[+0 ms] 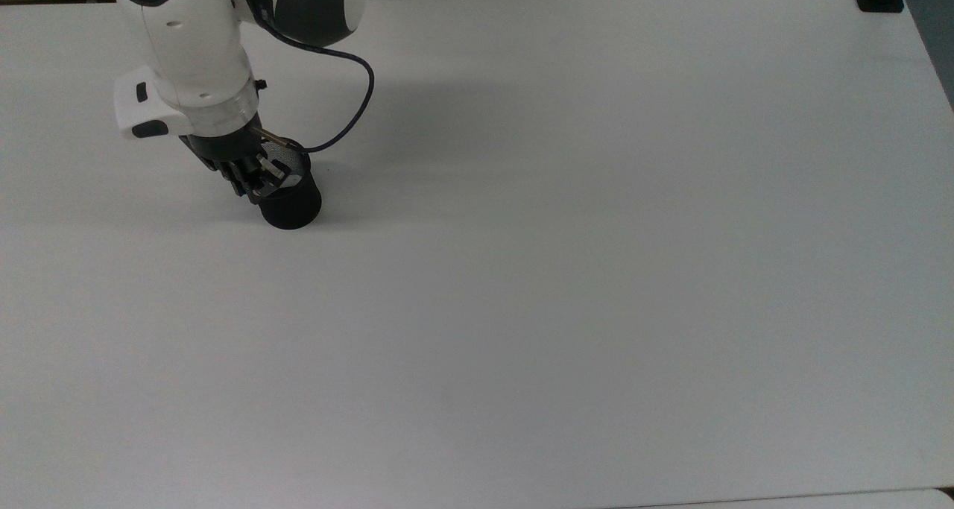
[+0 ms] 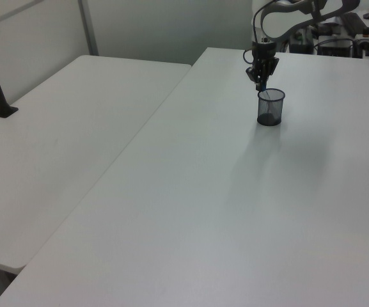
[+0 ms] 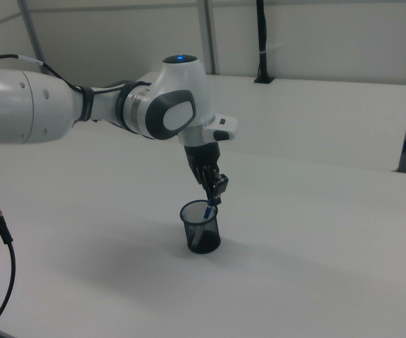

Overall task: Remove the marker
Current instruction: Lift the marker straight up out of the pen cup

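- Top view: The gripper (image 1: 257,183) is seen poised over the rim of a black mesh cup (image 1: 291,205) that stands near the far left corner of the white table (image 1: 566,270), as the top view shows it. The fingers appear drawn together on something pale at the cup's mouth, though the marker itself cannot be made out clearly from above. A dark cable (image 1: 350,114) is looped from the white arm (image 1: 194,54) down to the wrist.

- Left view: The cup (image 2: 270,107) is pictured upright on the table toward its far edge, with the gripper (image 2: 261,75) tilted just above the rim. A thin pale stick, the marker (image 2: 265,94), is seen slanting out of the cup up into the fingertips. A second white table (image 2: 56,153) is set alongside, at the left view's left.

- Right view: The marker (image 3: 207,209) is shown with its blue upper end pinched between the closed fingers of the gripper (image 3: 215,196), its lower part inside the cup (image 3: 201,227) and leaning against the rim. The cup is seen resting on the table, well apart from every edge.
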